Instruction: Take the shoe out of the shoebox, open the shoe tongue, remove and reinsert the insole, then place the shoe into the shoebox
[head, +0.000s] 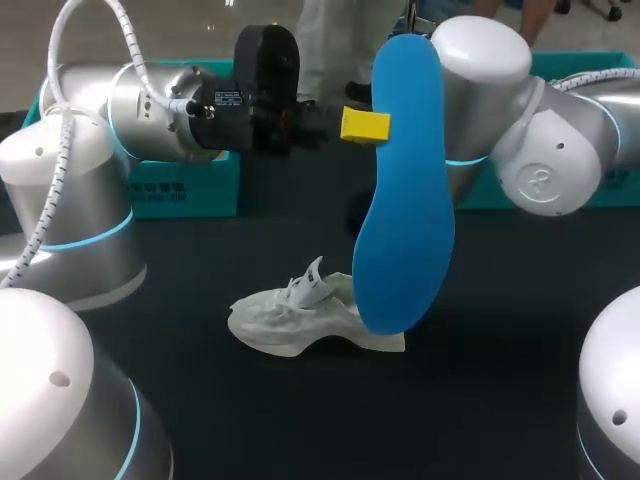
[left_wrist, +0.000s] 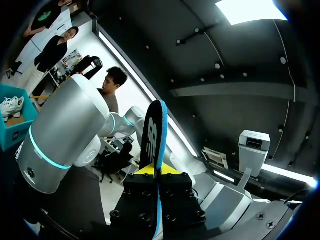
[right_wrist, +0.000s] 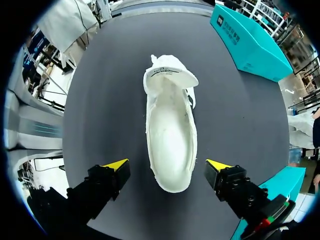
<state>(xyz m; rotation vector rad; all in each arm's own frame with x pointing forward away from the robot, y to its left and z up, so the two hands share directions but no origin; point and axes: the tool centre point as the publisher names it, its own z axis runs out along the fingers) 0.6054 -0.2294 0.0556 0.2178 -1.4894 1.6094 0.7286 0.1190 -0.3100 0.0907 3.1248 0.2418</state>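
Blue insole (left_wrist: 154, 131) stands clamped in the left claw (left_wrist: 159, 171), seemingly near its heel. White shoe (right_wrist: 170, 135) lies under the wide-spread right claw (right_wrist: 166, 166). So narrow a pinch could let the insole pivot and miss the shoe.

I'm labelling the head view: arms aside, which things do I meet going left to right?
left teal box → white shoe → blue insole, held up in the air → right teal box
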